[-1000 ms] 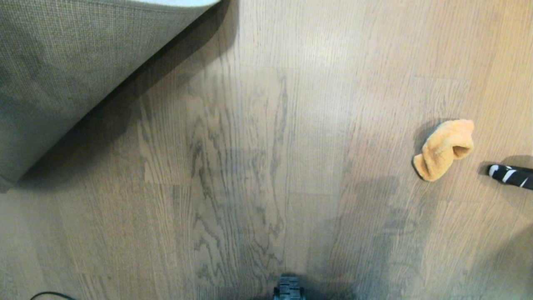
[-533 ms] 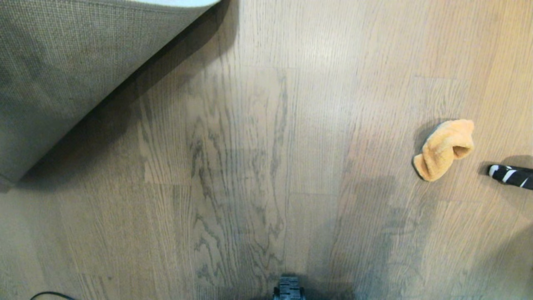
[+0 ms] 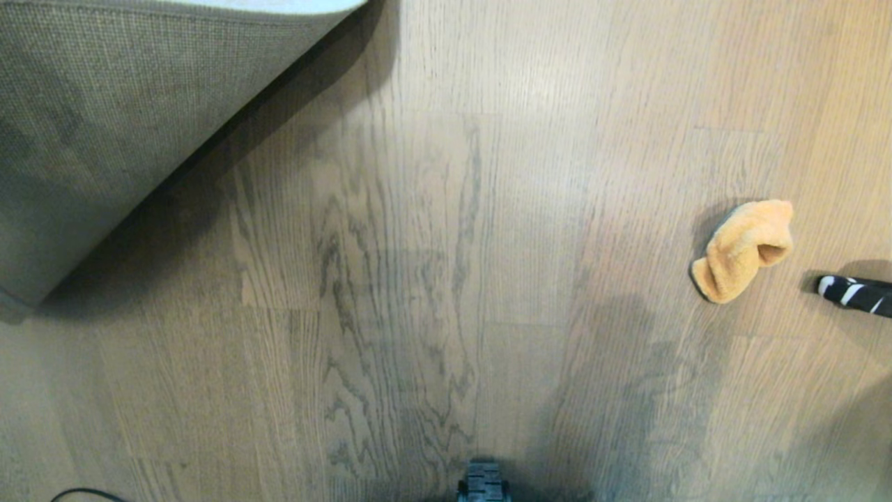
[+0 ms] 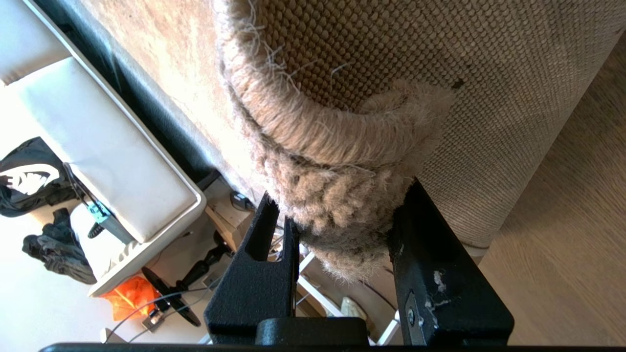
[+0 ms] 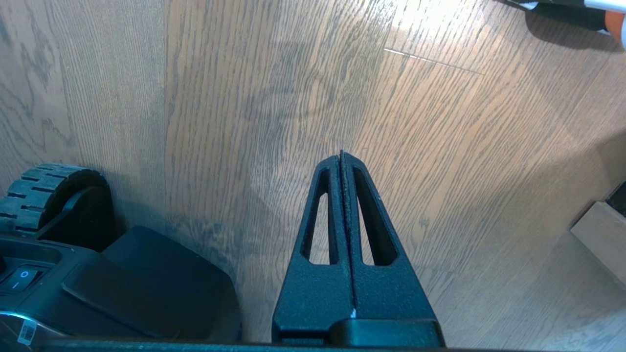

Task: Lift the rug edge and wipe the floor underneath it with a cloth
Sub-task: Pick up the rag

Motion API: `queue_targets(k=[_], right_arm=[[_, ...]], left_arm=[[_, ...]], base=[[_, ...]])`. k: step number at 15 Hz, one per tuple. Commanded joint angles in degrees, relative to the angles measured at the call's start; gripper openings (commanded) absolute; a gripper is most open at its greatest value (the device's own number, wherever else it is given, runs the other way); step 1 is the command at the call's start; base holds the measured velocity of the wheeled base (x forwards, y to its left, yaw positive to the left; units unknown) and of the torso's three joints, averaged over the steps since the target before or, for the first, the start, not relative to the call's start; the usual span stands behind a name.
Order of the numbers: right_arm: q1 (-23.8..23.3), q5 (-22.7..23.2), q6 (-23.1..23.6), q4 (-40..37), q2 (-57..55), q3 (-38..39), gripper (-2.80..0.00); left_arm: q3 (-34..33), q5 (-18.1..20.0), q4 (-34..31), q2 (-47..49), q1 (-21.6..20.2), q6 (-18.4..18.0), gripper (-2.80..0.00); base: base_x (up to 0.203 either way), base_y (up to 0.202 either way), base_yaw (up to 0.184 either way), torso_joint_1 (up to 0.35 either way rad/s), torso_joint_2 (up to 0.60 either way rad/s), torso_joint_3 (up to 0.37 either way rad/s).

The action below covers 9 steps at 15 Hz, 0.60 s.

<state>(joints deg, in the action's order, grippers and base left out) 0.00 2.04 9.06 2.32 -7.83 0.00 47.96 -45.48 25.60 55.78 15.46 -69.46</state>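
Rug edge point(image 3: 125, 132) barely shifted since prev frame, maybe raised a touch; L gripper point(image 4: 342, 230) clamps it; R gripper point(image 5: 341, 161) clenched, empty, over floor point(image 3: 432, 279); cloth point(image 3: 743, 249) lies apart.

left gripper point(image 4: 342, 230) jaws clamped; right gripper point(image 5: 341, 155) jaws pressed together, pointing low.

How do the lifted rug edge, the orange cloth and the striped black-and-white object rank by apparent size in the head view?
1. rug edge, though lifted nearer the camera
2. cloth
3. striped object, cut off by the frame
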Motion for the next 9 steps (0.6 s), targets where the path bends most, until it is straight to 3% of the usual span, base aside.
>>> queue_targets(k=[1, 5, 9], right_arm=[[0.0, -0.02, 0.17, 0.23, -0.43, 0.0, -2.8], [0.21, 3.33, -0.14, -0.36, -3.97, -3.71, -2.8], [1.01, 5.06, -0.11, 1.8, -15.8, -8.24, -2.8]], left_arm=[[-0.15, -0.31, 0.07, -0.08, 0.08, -0.41, -2.8], [-0.23, -0.4, 0.11, 0.03, 0.1, -0.32, -2.8], [-0.76, -0.4, 0.06, 0.03, 0.1, -0.32, -2.8]], base=[[0.0, 0.0, 0.0, 0.0, 0.0, 0.0], [0.0, 0.0, 0.0, 0.0, 0.0, 0.0], [0.0, 0.0, 0.0, 0.0, 0.0, 0.0]])
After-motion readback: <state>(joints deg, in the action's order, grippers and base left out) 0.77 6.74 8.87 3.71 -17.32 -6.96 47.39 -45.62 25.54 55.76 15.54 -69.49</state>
